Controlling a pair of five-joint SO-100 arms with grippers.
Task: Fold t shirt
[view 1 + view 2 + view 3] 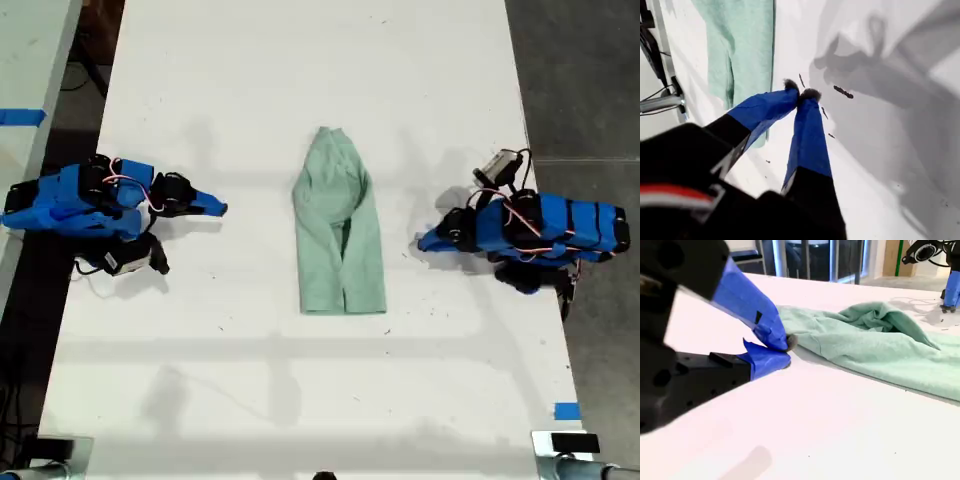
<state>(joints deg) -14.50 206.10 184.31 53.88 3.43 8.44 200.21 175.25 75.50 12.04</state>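
— Where do we find the t shirt (340, 240)?

— Lying lengthwise mid-table (300, 400), both sides folded in, narrow end toward the exterior view's top.

— And my first gripper (801, 94)?

— We see its blue fingers pressed tip to tip, pinching nothing, over bare table beside the shirt, on the exterior view's right.

— My second gripper (786, 349)?

— Pressed together too, tips meeting, nothing between them. We see it low over the table on the exterior view's left, apart from the cloth.
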